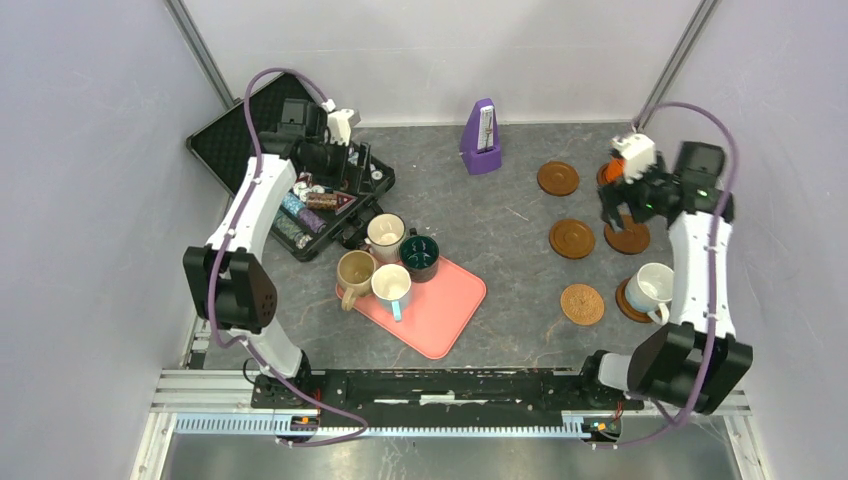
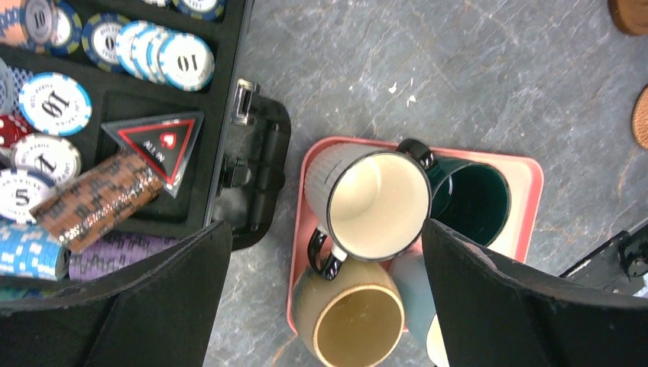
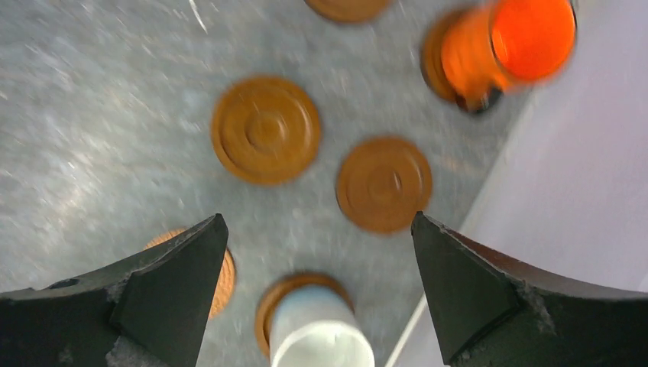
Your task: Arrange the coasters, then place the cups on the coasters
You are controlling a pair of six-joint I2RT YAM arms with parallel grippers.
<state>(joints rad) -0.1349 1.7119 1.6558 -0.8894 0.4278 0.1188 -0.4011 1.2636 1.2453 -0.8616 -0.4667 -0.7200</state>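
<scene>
Right wrist view, blurred: right claw [image 3: 317, 222] released, jaws spread wide, nothing between them. Orange cup [image 3: 527, 38] on rear coaster [image 3: 437, 57], far ahead of claw, off right-finger side. Two bare coasters [image 3: 265, 128] [image 3: 383, 183] ahead of fingertips, within jaw span. White and pale blue cup [image 3: 317, 329] on near coaster [image 3: 271, 306], below claw, close to its base.

Left wrist view: left claw [image 2: 325, 229] also released. Dark-rimmed white cup [image 2: 378, 206] below, between jaws, untouched. Teal cup [image 2: 470, 202] and tan cup [image 2: 355, 329] just beside it on pink tray [image 2: 527, 176].
</scene>
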